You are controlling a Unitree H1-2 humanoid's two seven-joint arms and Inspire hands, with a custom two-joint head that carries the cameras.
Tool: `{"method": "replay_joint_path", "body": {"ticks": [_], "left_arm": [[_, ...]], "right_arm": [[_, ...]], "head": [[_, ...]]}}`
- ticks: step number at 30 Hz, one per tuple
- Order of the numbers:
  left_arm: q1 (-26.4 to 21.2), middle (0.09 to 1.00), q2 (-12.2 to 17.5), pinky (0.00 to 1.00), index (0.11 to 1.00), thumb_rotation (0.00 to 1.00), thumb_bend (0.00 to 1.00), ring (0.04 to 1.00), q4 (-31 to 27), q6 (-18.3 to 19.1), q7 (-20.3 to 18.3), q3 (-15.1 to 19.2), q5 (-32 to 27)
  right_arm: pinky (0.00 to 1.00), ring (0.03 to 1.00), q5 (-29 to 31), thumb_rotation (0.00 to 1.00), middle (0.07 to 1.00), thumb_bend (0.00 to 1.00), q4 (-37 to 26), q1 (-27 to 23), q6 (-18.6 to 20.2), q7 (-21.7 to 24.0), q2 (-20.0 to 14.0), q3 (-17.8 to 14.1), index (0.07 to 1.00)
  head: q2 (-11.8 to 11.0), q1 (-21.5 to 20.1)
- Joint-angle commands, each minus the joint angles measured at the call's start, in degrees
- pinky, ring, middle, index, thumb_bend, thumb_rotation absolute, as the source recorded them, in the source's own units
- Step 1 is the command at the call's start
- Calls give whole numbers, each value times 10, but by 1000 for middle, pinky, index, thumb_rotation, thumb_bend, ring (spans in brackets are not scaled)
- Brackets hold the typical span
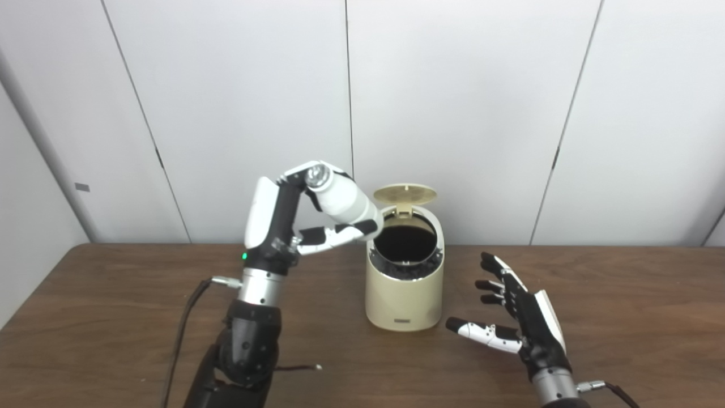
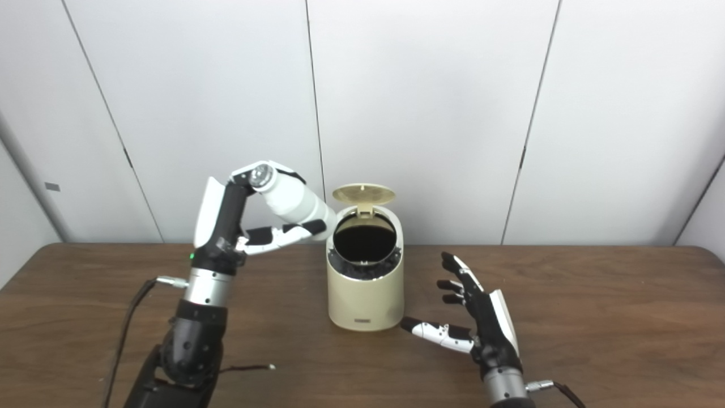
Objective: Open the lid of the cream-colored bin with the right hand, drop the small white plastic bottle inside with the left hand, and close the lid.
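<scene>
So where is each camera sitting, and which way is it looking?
Left eye view: on the robot's head, left side, facing down and forward at the table; the cream-colored bin sits right of centre; both arms show.
Right eye view: beside it, facing the same way; bin nearer centre; both arms show.
Shared: lid up, left hand holding the white bottle, right hand open.

The table point(image 1: 141, 317) looks like dark brown wood grain with a low sheen; the cream-colored bin point(image 1: 403, 294) looks like smooth, faintly glossy plastic, its lid point(image 1: 405, 194) the same; the small white plastic bottle point(image 1: 345, 203) is smooth and slightly shiny; the left hand point(image 1: 294, 221) and right hand point(image 1: 518, 317) show glossy white and matt black plastic shells, with brushed metal at the wrists; the wall panels point(image 1: 453, 113) are matt white.
</scene>
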Motion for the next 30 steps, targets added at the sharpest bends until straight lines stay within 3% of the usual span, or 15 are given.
{"method": "replay_joint_path", "body": {"ticks": [1, 12, 17, 30], "left_arm": [[-31, 477, -4, 329, 520, 0, 502, 401, 5, -31, 24, -3, 15], [-30, 478, -39, 337, 517, 0, 502, 393, 79, -66, 87, -14, 57], [-35, 482, -40, 345, 519, 0, 501, 390, 112, -86, 131, -23, 90], [-82, 469, 4, 338, 519, 0, 502, 394, 235, -97, 343, -116, 195]], "right_arm": [[696, 782, -1, 272, 886, 869, -20, -23, -28, -11, 4, 0, 879], [697, 778, -3, 293, 883, 872, -25, -24, -29, -19, 7, -1, 877], [699, 785, -1, 299, 887, 870, -23, -23, -31, -19, 5, -1, 881], [700, 785, -4, 304, 886, 865, -37, -20, -26, -16, 8, 2, 881]], "head": [[0, -2], [5, -6], [6, -5], [11, -7]]}}
